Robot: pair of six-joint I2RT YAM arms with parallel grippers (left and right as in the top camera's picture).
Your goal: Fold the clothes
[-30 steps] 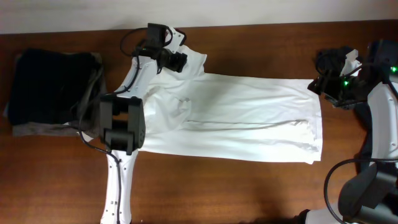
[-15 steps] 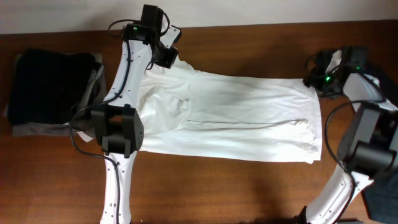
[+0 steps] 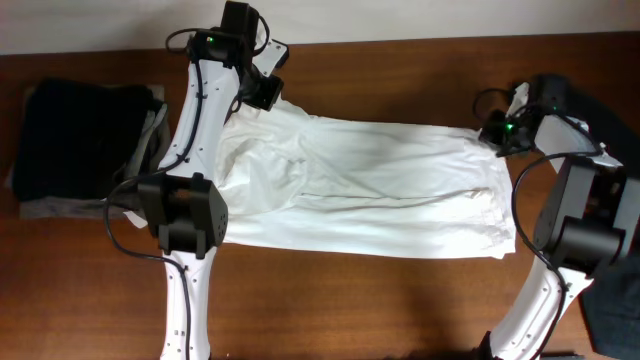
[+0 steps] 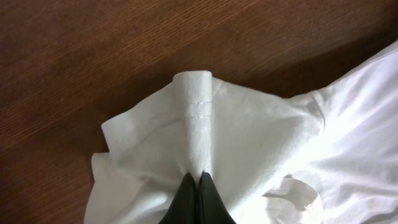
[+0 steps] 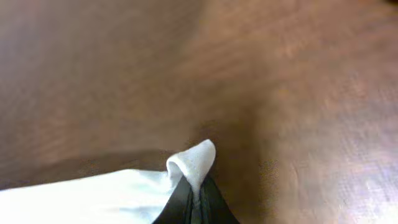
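Fold barely begun: T-shirt (image 3: pixel 370 185) spread long across counter (image 3: pixel 400 300), left claw (image 4: pixel 198 186) and right claw (image 5: pixel 196 193) each clamped on a far-edge corner; folds remain.

Table (image 3: pixel 400 300): dark brown wood, grain running left-right, slight sheen. Wrist views show the same wood, blurred in the right one.

Far left of table: pile of folded garments (image 3: pixel 80 135). Black layer on top; grey layer (image 3: pixel 60 208) shows along the near edge and at the right side. Pile sits flat, near the table's left end.

Top of overhead view: pale wall strip (image 3: pixel 450 18) behind the table's far edge.

Lower right corner: dark bluish cloth (image 3: pixel 615 310), cut off by the frame; kind unclear.
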